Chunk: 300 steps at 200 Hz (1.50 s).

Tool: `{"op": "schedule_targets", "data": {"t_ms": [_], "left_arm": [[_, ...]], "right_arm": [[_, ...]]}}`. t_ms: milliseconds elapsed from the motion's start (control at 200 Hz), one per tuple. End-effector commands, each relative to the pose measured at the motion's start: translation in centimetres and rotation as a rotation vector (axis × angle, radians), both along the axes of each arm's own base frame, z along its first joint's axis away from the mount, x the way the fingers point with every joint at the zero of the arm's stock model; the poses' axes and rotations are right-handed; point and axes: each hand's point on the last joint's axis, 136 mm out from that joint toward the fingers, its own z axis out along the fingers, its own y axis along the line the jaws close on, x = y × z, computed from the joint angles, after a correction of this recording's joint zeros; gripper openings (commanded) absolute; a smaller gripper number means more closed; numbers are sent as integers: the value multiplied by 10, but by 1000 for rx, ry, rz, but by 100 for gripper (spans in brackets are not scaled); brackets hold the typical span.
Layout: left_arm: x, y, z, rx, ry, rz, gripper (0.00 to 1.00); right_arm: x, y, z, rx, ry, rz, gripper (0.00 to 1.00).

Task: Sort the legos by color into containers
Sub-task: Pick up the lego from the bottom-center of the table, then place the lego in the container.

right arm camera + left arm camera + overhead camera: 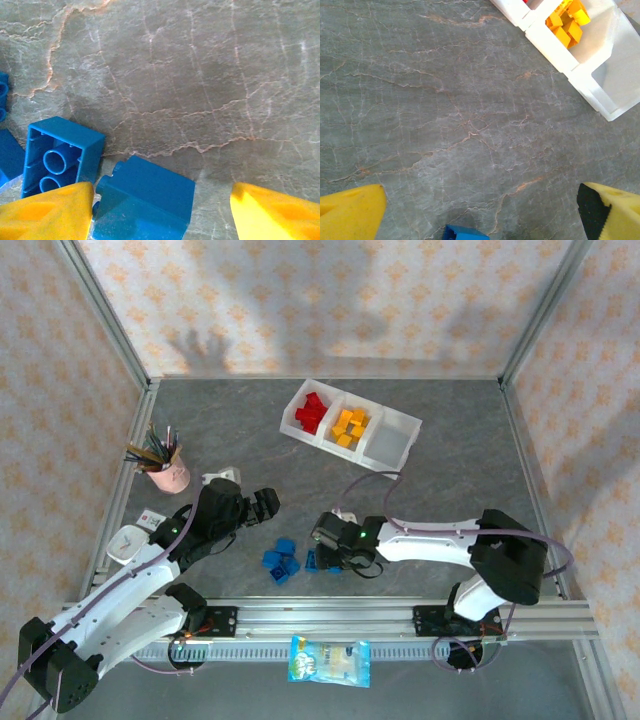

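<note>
Blue brick [142,200] sits between the right pincer's [161,187] parted fingers [45,210], just beside one, clear of the other; another blue brick [60,155] lies just outside. The left pincer [481,187] gapes empty, tray [545,41] with orange bricks [565,27] well ahead of it.

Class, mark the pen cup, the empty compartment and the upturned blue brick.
pen cup [171,478], top view, side wall.
empty compartment [391,438], top view, bare floor.
upturned blue brick [61,159], right wrist view, hollow underside.

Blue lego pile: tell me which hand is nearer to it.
Right. The right hand straddles a blue lego at the pile's right edge; the left hand hangs open beyond its far side.
</note>
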Motion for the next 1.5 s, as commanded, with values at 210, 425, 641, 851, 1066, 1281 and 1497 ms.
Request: {"op": "schedule_targets", "data": {"t_ms": [210,425,641,851,1066,1281,1497], "left_arm": [[-2,6,-5,28,16,14,99],[0,4,-4,19,10,10,99],[1,1,-1,2,6,4,99],[5,-5,7,-25,-16,-7,99],[19,-22,18,-70,-52,-48,99],[43,-41,26,-87,-84,-77,99],[72,-60,35,-93,-124,-105,99]], "right_arm": [[3,1,-11,-66,10,-64,63],[8,-8,-10,-106,-21,-73,53],[17,-12,3,-98,-59,-97,43],[42,-24,34,-31,-114,-145,40],[124,-68,87,-27,-276,-281,40],[223,-116,117,-44,-411,-417,40],[299,-150,100,-115,-436,-486,41]]}}
